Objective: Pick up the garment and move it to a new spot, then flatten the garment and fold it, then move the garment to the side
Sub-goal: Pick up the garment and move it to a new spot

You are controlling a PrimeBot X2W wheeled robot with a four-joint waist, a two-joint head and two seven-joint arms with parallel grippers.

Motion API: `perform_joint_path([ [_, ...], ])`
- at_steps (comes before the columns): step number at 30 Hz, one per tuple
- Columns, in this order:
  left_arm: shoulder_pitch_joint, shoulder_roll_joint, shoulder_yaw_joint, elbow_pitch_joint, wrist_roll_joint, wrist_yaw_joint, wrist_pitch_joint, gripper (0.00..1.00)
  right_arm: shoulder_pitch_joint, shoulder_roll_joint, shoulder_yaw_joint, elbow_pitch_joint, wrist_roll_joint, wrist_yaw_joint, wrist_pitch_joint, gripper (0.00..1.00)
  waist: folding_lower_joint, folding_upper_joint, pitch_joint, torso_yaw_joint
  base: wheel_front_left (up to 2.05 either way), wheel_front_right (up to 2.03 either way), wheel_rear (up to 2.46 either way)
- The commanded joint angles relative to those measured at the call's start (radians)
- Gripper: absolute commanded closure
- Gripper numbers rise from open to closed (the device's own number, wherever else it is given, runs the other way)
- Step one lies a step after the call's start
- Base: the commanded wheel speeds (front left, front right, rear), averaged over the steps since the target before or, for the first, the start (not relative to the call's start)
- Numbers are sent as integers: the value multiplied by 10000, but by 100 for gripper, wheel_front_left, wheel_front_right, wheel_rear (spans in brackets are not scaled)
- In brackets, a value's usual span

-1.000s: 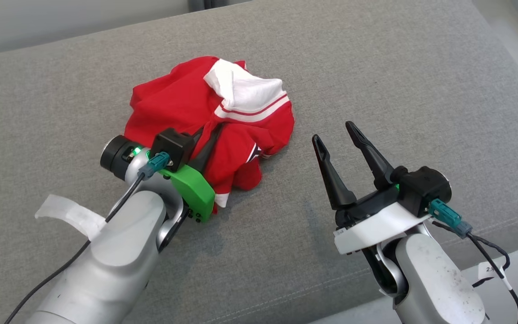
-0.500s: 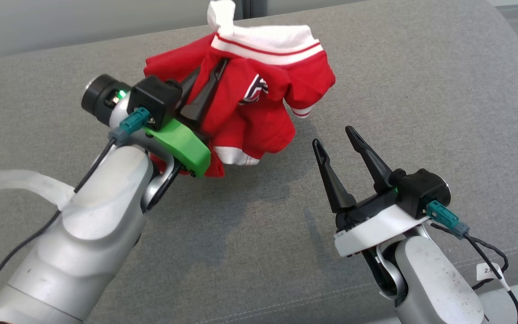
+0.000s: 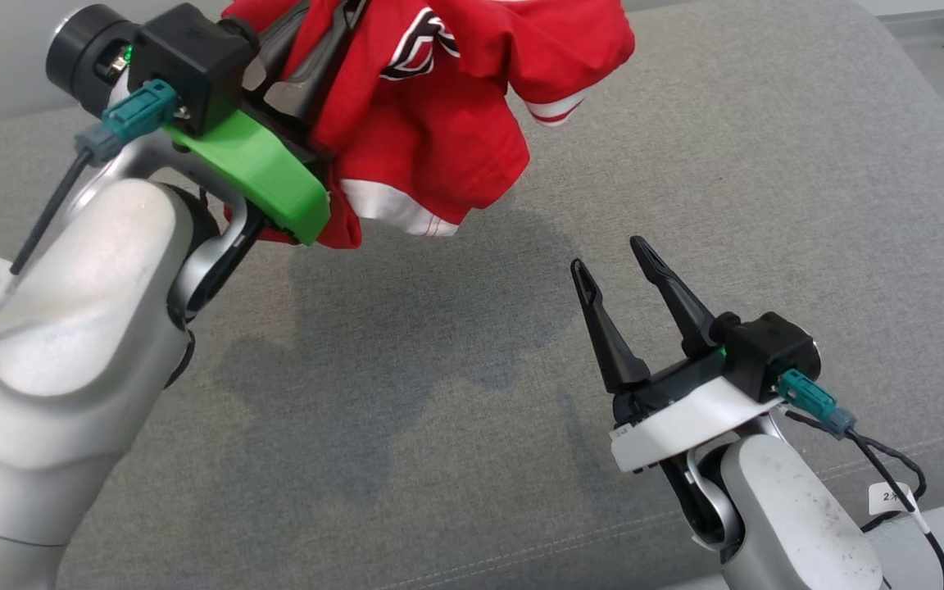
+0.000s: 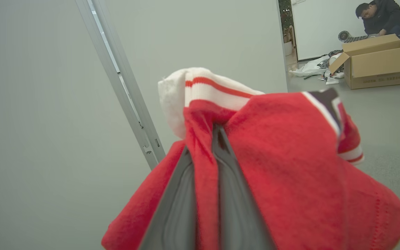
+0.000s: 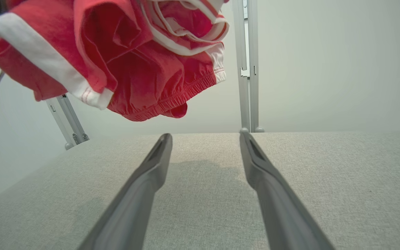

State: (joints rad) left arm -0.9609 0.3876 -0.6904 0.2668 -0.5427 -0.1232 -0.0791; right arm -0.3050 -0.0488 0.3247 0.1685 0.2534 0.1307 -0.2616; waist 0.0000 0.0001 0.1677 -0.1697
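Clamping the red garment (image 3: 439, 123) in the left gripper (image 4: 203, 142), clear above the grey cushion (image 3: 726, 164); right gripper (image 3: 607, 256) gaping wide, empty.

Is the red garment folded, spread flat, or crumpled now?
Crumpled: the garment hangs bunched from the left gripper, clear of the grey cushion.

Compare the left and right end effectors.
The left end effector is shut on the garment; the right end effector is open and empty. The left hangs high above the couch; the right sits low near it. The left's mount is green, the right's white. Both have two dark fingers.
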Motion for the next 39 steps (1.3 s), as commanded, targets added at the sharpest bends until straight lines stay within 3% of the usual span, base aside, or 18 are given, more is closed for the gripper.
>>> perform_joint_path([
  [1, -152, 159, 61, -150, -34, -24, 60, 100, 108, -30, -25, 19, 75, -1, -46, 0, 0, -1, 31, -61, 0, 0, 0],
  [7, 256, 359, 52, -518, -241, 88, 269, 100, 92, -30, -68, 6, 108, -1, -53, 0, 0, -1, 106, -121, 0, 0, 0],
  [16, 1285, -139, -444, -26, -356, 246, -177, 100, -8, -30, -110, -44, 56, 0, -59, 0, 0, -1, 324, -99, 0, 0, 0],
  [25, 2096, -955, -920, 2149, -461, 156, -1180, 100, -81, -28, -89, -10, -122, 0, -60, 0, 0, -1, 525, -118, 0, 0, 0],
  [34, 2170, -1531, -1756, 4473, -680, -51, -1441, 100, -147, -28, -103, 65, -226, 0, -39, 0, 0, -1, 514, -91, 0, 0, 0],
  [35, 2139, -1577, -1833, 4654, -708, -63, -1462, 78, -155, -28, -106, 77, -224, -1, -38, 0, 0, -1, 511, -75, 0, 0, 0],
  [36, 2074, -1628, -1898, 4797, -723, -54, -1514, 31, -159, -28, -107, 85, -223, -1, -38, 0, 0, -1, 506, -55, 0, 0, 0],
  [37, 2013, -1677, -1971, 4923, -738, -58, -1540, 0, -153, -28, -111, 86, -221, 0, -38, 0, 0, -1, 500, -30, 0, 0, 0],
  [39, 1892, -1743, -2185, 5106, -603, -68, -1608, 0, -113, -28, -145, 95, -229, 0, -35, 0, 0, -1, 472, 40, 0, 0, 0],
])
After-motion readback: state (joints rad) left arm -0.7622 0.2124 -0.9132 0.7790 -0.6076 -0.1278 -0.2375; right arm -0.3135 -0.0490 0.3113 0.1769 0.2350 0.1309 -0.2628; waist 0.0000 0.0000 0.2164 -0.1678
